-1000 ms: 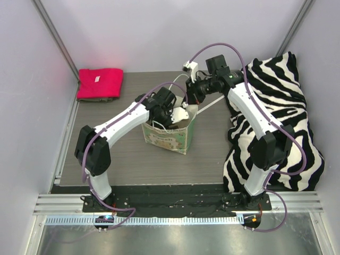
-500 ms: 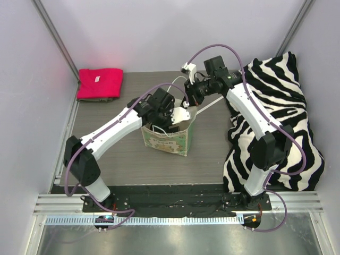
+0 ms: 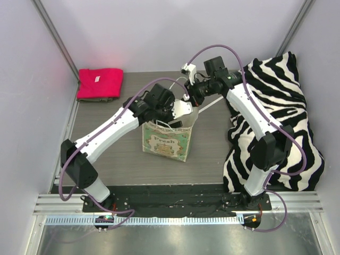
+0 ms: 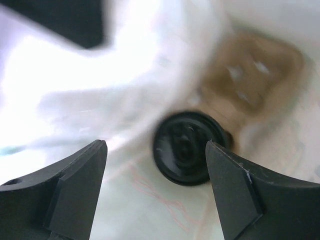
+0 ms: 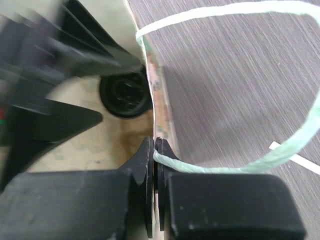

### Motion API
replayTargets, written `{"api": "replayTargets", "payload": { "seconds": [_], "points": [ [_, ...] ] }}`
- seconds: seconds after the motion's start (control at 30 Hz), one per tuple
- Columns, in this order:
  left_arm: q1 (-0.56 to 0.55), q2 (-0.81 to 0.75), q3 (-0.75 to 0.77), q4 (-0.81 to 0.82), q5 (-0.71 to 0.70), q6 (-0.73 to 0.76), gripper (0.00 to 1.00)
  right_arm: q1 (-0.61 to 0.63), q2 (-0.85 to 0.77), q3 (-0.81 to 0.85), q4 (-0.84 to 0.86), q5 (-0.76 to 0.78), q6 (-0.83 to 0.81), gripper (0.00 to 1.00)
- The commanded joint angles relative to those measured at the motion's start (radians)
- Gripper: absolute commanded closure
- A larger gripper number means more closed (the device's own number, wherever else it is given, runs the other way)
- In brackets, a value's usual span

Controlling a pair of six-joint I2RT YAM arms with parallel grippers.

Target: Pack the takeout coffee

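Observation:
The takeout coffee shows as a round black lid [image 4: 187,147] low inside the white-and-green paper bag [image 3: 166,139]; its cup body is hidden beneath. The lid [image 5: 125,95] also shows past the bag's rim in the right wrist view. My left gripper [image 4: 156,165] hangs open above the lid with nothing between its fingers, and from above it [image 3: 178,112] sits over the bag's mouth. My right gripper [image 5: 156,146] is shut on the bag's back rim where the pale green string handle [image 5: 240,166] joins. A blurred tan moulded shape [image 4: 250,75] lies beyond the lid.
A folded red cloth [image 3: 100,83] lies at the table's back left. A zebra-striped cushion [image 3: 276,122] fills the right side, close behind the right arm. The bag stands mid-table on the dark wood-grain top [image 3: 117,154]. A white strip [image 5: 295,152] lies beside the bag.
My left arm has stretched out and its gripper has risen from deep in the bag to the bag's mouth, jaws slightly wider. The right gripper keeps its hold on the rim.

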Motion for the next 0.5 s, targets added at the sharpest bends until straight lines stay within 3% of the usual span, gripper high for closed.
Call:
{"api": "replayTargets", "payload": {
  "seconds": [0.0, 0.33, 0.47],
  "points": [
    [0.001, -0.088, 0.1, 0.049, 0.032, -0.065, 0.16, 0.002, -0.073, -0.012, 0.035, -0.012, -0.034, 0.99],
    [0.013, -0.168, 0.074, 0.1, -0.032, -0.166, 0.17, 0.012, -0.125, -0.041, 0.055, -0.01, -0.069, 0.99],
    [0.068, -0.233, 0.059, 0.216, 0.017, -0.313, 0.15, 0.021, -0.171, -0.083, 0.055, -0.004, -0.113, 0.99]
  ]
}}
